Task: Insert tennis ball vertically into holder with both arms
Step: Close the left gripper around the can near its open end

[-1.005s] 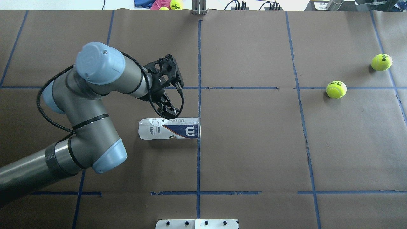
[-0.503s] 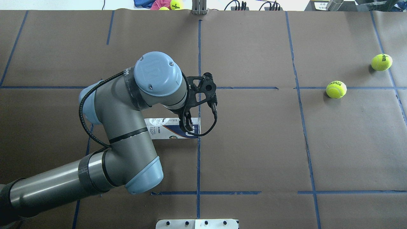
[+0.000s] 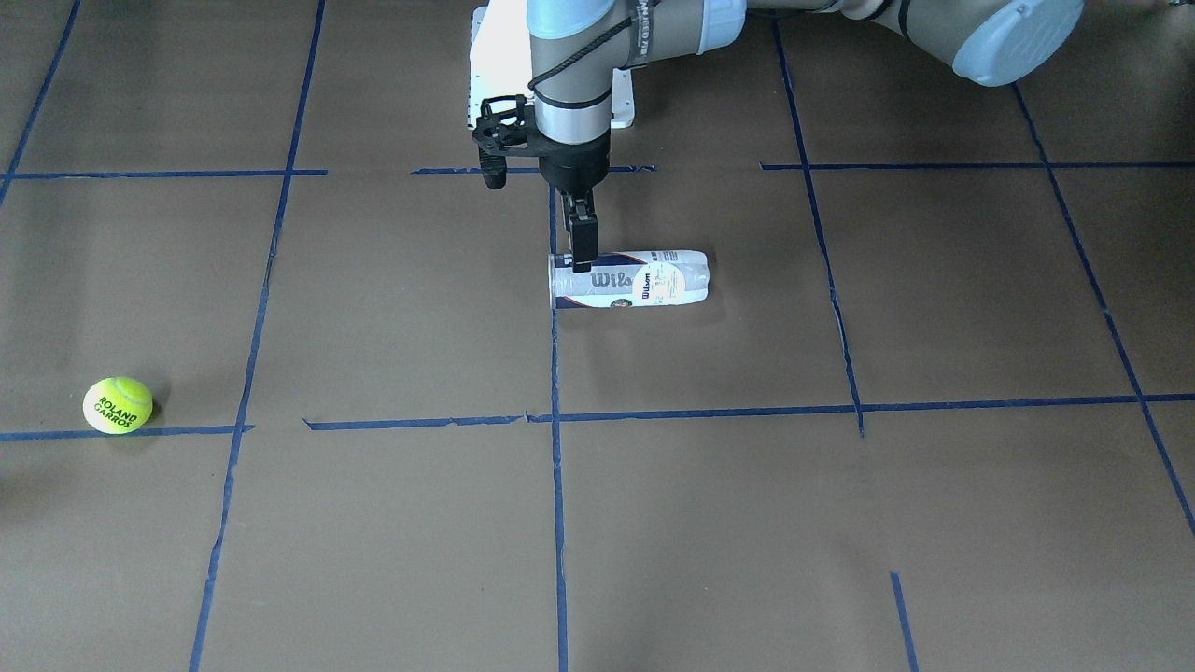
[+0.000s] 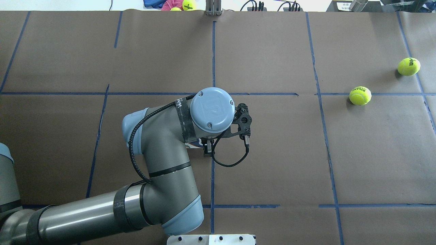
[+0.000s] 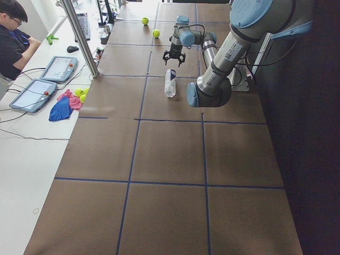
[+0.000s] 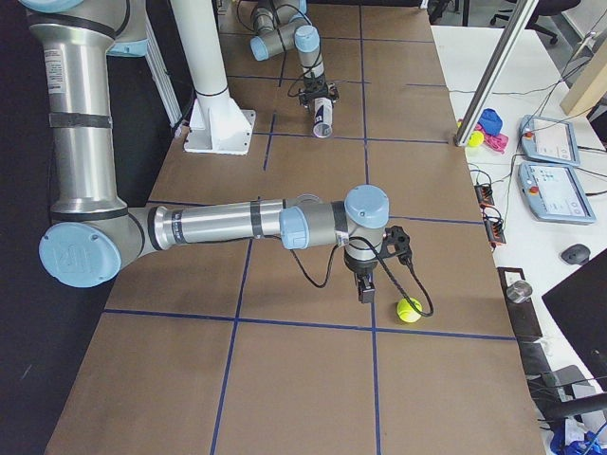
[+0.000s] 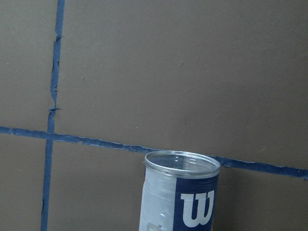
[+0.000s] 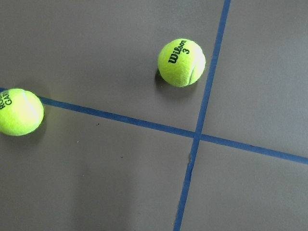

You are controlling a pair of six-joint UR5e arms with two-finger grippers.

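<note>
The holder [image 3: 635,278] lies on its side near the table's middle, with its open end on the blue centre line. My left gripper [image 3: 583,261] points straight down at that open end, open, its fingers above the rim. The left wrist view shows the holder's open mouth [image 7: 182,164] from above and no fingers. My wrist hides most of the holder [image 4: 194,145] from overhead. Two tennis balls [image 4: 360,95] [image 4: 408,66] rest far to the right. My right gripper [image 6: 365,292] hangs beside one tennis ball [image 6: 408,310]. I cannot tell if it is open.
A white base plate [image 4: 211,239] sits at the near table edge, under a white pedestal [image 6: 213,114]. Beyond the far edge are a metal post [image 5: 79,37], tablets, cloths with spare balls [image 4: 189,4] and a seated person [image 5: 13,32].
My left arm has swung right along the holder to its open end, and its wrist now stands vertical over it. The holder and both balls have stayed put.
</note>
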